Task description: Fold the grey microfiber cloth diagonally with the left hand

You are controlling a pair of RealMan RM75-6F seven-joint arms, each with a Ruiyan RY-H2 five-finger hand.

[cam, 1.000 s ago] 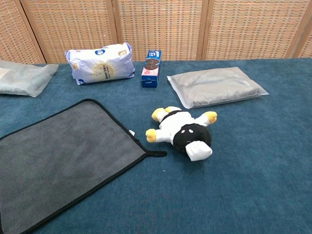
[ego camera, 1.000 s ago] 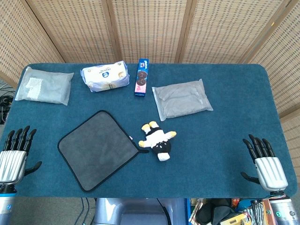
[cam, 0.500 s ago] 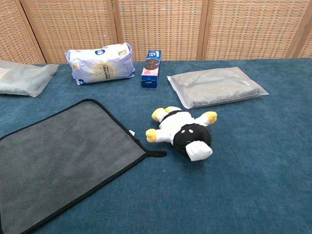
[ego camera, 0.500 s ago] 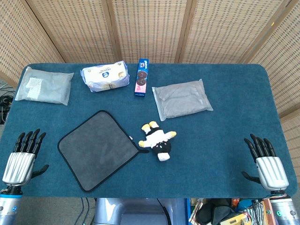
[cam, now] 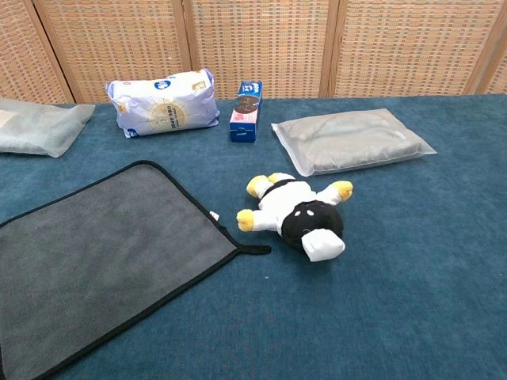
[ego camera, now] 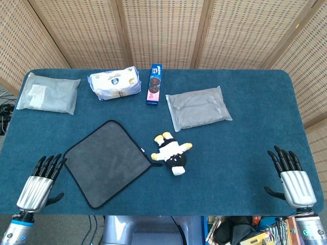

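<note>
The grey microfiber cloth (ego camera: 106,162) with black trim lies flat and unfolded on the blue table, turned like a diamond; the chest view shows it (cam: 95,257) at lower left. My left hand (ego camera: 41,180) hovers at the table's front left, just left of the cloth's left corner, fingers straight and apart, holding nothing. At the front right edge my right hand (ego camera: 292,178) is open too, far from the cloth. Neither hand shows in the chest view.
A plush toy (ego camera: 172,152) lies just right of the cloth's right corner. Behind are a grey packet (ego camera: 197,107), a cookie box (ego camera: 155,84), a white-blue bag (ego camera: 115,82) and a pale packet (ego camera: 47,92). A wicker screen stands behind the table.
My left hand has moved right and slightly down, from the table's left edge towards the cloth's left corner. The right hand has barely shifted. The cloth has not moved.
</note>
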